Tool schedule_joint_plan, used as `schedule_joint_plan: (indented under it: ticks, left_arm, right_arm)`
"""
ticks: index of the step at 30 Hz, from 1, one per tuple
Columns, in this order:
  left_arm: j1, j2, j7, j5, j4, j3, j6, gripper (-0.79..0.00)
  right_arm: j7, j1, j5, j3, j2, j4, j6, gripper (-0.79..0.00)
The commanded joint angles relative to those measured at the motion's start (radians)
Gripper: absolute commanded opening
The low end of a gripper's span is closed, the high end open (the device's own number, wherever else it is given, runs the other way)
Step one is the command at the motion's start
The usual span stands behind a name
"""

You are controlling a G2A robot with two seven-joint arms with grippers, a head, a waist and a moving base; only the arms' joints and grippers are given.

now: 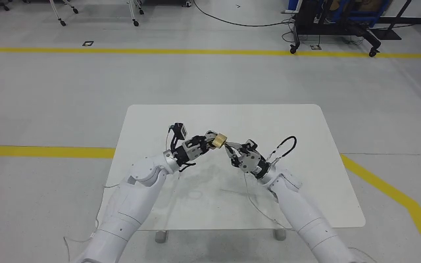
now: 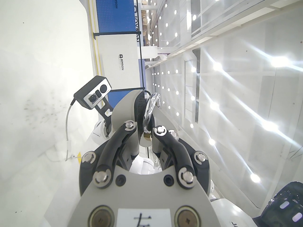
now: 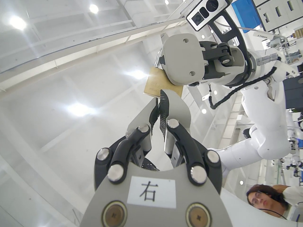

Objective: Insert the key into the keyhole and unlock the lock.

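Note:
A brass padlock [image 1: 219,139] is held in the air above the middle of the white table [image 1: 302,131]. My left gripper [image 1: 209,141] is shut on it from the left. In the left wrist view the steel shackle [image 2: 151,108] arches out past that gripper [image 2: 145,128]. My right gripper [image 1: 231,150] is shut just to the right of the lock. Its tips [image 3: 159,105] sit right under the padlock's [image 3: 156,85] bottom face, pinching the key, which is almost wholly hidden between the pads. The left gripper [image 3: 182,60] clamps the lock body from the left. Whether the shackle is released cannot be told.
Both arms come in from the table's near edge [image 1: 217,227] and meet over its middle. The table top [image 2: 35,72] lies bare beneath them. A wheeled frame [image 1: 335,29] stands on the floor far behind, well away.

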Motion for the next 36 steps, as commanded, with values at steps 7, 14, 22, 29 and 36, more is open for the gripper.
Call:
schedule_joint_plan:
  ticks: [7,14,22,29,36]
  left_arm:
    - [-0.008,0.002,0.051,0.092,-0.002,0.02,0.048,-0.785]
    - [-0.025,0.0,0.116,0.247,0.003,0.074,0.134,-0.785]
    - [-0.058,-0.018,0.153,0.381,0.017,0.176,0.251,-0.785]
    - [-0.104,-0.055,0.157,0.431,0.041,0.299,0.234,-0.591]
    - [-0.154,-0.082,0.164,0.479,0.122,0.36,0.204,0.0]
  right_arm:
    - [-0.05,-0.081,-0.175,0.112,0.031,-0.123,-0.185,0.0]
    - [-0.227,-0.234,-0.259,0.302,0.063,-0.282,-0.319,0.0]
    - [-0.365,-0.377,-0.328,0.436,0.077,-0.436,-0.398,0.0]
    - [-0.365,-0.377,-0.328,0.436,0.077,-0.436,-0.398,0.0]
    - [-0.365,-0.377,-0.328,0.436,0.077,-0.436,-0.398,0.0]
